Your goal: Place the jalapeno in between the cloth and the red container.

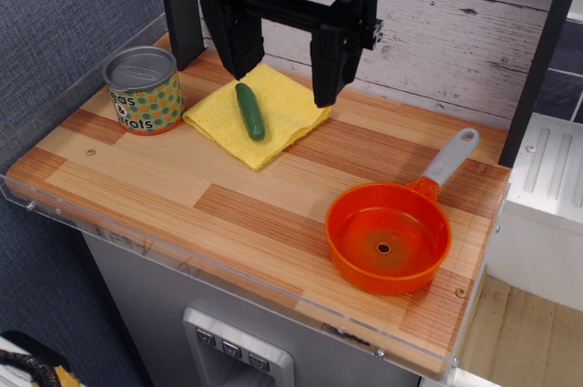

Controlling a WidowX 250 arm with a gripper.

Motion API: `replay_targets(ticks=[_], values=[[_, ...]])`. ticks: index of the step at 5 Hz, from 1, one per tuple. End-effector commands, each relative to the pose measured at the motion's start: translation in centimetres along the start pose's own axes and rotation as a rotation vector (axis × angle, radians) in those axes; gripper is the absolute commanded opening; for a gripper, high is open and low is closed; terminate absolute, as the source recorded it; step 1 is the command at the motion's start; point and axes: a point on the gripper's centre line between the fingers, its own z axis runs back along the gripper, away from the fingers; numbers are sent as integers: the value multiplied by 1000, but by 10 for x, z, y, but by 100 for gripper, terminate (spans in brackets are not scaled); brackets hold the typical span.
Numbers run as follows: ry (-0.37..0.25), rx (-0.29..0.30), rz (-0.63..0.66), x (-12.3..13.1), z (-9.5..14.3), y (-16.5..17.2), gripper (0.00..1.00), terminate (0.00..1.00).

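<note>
The dark green jalapeno [250, 111] lies on the folded yellow cloth [282, 116] at the back left of the wooden table. The orange-red saucepan [388, 238] with a grey handle [450, 158] stands at the front right, empty, with a small hole in its bottom. My black gripper [284, 82] hangs open above the cloth, one finger left of the jalapeno's far end and the other over the cloth's right corner. It holds nothing.
A polka-dotted tin can [144, 89] stands left of the cloth. The wooden table [228, 214] has a clear plastic rim along its front and right edges. A dark post [180, 5] rises at the back left and a wooden wall stands behind.
</note>
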Motion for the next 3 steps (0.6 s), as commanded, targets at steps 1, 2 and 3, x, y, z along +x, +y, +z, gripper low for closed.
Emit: replay_targets(ticks=[1, 2, 3], values=[[0, 0, 0, 0, 0, 0, 100, 0], [15, 12, 228, 11, -11, 19, 100, 0], [17, -53, 477, 18, -27, 41, 100, 0]])
